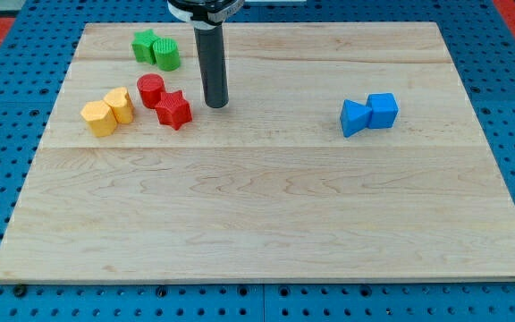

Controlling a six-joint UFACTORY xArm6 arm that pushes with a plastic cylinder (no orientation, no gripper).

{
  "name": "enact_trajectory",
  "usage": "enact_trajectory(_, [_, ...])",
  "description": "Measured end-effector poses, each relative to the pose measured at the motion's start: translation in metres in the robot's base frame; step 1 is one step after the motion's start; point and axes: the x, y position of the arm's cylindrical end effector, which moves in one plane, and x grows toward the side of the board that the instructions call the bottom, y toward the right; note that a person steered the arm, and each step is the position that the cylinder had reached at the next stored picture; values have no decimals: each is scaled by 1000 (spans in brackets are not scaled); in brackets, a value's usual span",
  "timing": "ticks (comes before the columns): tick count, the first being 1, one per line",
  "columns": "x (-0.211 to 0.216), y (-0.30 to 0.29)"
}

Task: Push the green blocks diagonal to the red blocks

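So my tip (216, 105) is parked on the wooden board (257, 215), upper left-centre of the frame, rod dead upright and touching nothing. Just to its left: red star (174, 110) and red cylinder (150, 89), snug together. Green cylinder (166, 54) and green star (145, 45) sit side by side near the top-left edge, pair running left-right. Two yellow blocks (107, 112), maybe hexagonal-ish, far left. Blue cube (383, 110) and blue wedge-looking block (354, 117) way off right.

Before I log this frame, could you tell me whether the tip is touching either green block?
No: my tip stands to the view's right of the red star, clear of the green star and green cylinder.
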Motion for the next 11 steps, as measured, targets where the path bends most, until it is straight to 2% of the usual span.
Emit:
enact_trajectory(2, [-1, -13])
enact_trajectory(3, [-3, 37])
enact_trajectory(4, [-17, 63])
enact_trajectory(5, [-15, 121])
enact_trajectory(6, [-53, 48])
enact_trajectory(7, [-60, -32])
enact_trajectory(9, [-89, -143])
enact_trajectory(10, [-111, -185])
enact_trajectory(11, [-164, -153])
